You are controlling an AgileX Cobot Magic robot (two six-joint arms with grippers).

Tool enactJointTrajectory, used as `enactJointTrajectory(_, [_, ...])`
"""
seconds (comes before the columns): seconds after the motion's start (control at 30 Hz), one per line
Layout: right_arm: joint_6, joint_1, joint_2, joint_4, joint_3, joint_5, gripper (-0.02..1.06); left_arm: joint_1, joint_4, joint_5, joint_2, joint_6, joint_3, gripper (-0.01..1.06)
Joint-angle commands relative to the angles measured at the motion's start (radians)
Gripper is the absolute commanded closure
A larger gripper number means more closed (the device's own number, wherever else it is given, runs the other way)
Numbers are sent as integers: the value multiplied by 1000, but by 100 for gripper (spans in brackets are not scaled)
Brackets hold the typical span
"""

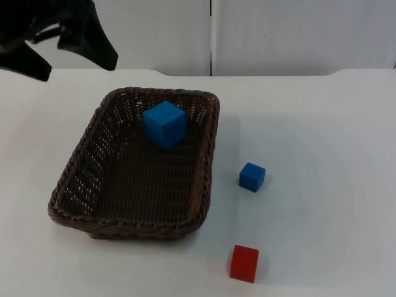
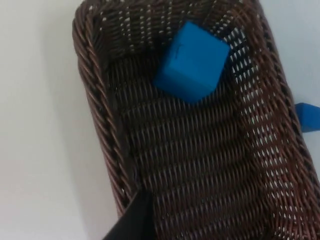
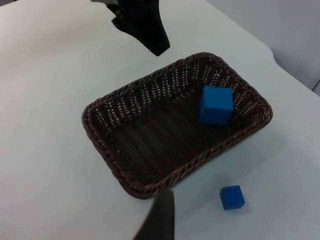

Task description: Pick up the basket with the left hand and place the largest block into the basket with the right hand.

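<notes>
Top view: basket [image 1: 86,204] on the table [image 1: 322,136], centre-left, with the large blue block [image 1: 165,124] inside; small blue block [image 1: 252,177] and red block [image 1: 244,263] lie lower right. Left gripper [image 1: 68,46], upper left, open.

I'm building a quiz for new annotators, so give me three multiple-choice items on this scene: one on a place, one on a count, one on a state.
1. Where is the large blue cube?
A. inside the brown woven wicker basket
B. on the table beside the basket
C. on the red cube

2. How many blocks lie on the white table top outside the basket?
A. one
B. two
C. three

3. How does the basket stand?
A. tipped over
B. lifted by the left end effector
C. resting on the table, unheld

Answers: 1 A, its walls surround the cube; 2 B, the small blue cube and the small red cube; 3 C, the left end effector is apart from its rim.
</notes>
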Motion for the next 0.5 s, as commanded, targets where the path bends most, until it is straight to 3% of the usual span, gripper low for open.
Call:
enactJointTrajectory(0.0, [7,6,-6,-3,2,-17,27,1,8,2,-37,4,24,0])
enactJointTrajectory(0.37, [30,6,-6,23,4,-13,27,1,6,-54,-228,21,206,0])
enactJointTrajectory(0.47, [30,6,-41,44,53,-58,27,1,3,-72,-336,21,256,0])
